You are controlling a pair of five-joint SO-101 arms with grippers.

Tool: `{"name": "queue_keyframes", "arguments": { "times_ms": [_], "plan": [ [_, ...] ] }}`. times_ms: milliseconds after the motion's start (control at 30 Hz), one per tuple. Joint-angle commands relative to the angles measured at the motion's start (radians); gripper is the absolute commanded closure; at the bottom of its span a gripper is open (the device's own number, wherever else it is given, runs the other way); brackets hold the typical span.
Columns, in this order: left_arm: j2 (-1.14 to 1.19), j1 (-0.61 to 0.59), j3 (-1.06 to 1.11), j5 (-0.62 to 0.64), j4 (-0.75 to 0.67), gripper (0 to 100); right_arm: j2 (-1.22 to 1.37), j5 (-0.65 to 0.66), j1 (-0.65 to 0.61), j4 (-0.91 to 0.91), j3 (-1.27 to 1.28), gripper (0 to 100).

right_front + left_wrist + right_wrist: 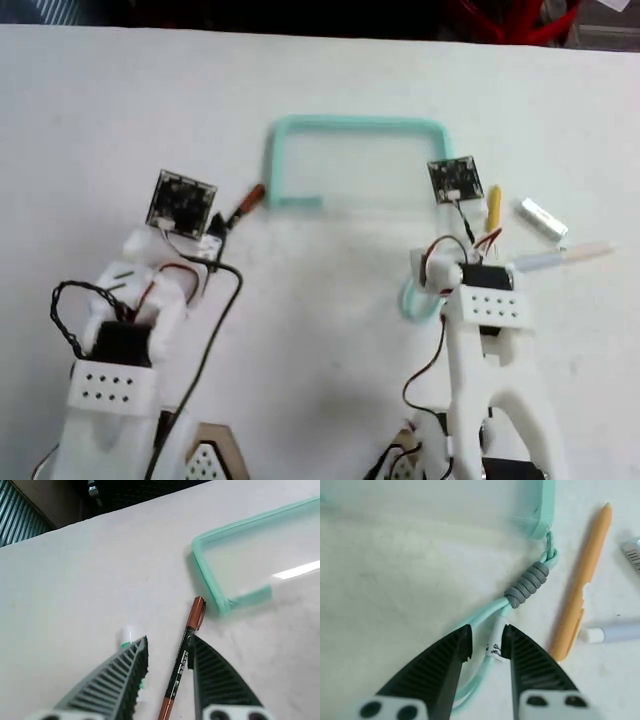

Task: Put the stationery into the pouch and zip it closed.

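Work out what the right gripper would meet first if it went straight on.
Probably the grey wrap on the cord, then the pouch corner; the right gripper looks low enough, though depth is unclear.

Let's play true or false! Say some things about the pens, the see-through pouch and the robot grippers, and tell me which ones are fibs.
1. The brown pen lies between the left gripper's fingers. True.
2. The orange pen is inside the pouch. False: it lies on the table beside the pouch.
3. The right gripper is at the pouch's green cord. True.
4. The left gripper is shut tight. False: it is open.
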Motion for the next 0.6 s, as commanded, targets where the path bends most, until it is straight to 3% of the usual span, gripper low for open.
{"name": "queue_keyframes", "arguments": {
  "times_ms": [0, 367, 467, 567],
  "plan": [
    [-0.010, 0.012, -0.005, 0.006, -0.025, 85, -0.028, 0.005, -0.007, 0.008, -0.005, 88.6],
    [-0.010, 0.012, -0.005, 0.005, -0.025, 85, -0.021, 0.005, -0.008, 0.007, -0.005, 89.3],
    [-0.010, 0.012, -0.005, 0.005, -0.025, 85, -0.021, 0.005, -0.005, 0.002, -0.005, 98.6],
    [-0.010, 0.012, -0.005, 0.005, -0.025, 85, -0.021, 0.005, -0.005, 0.002, -0.005, 93.1]
  ]
}}
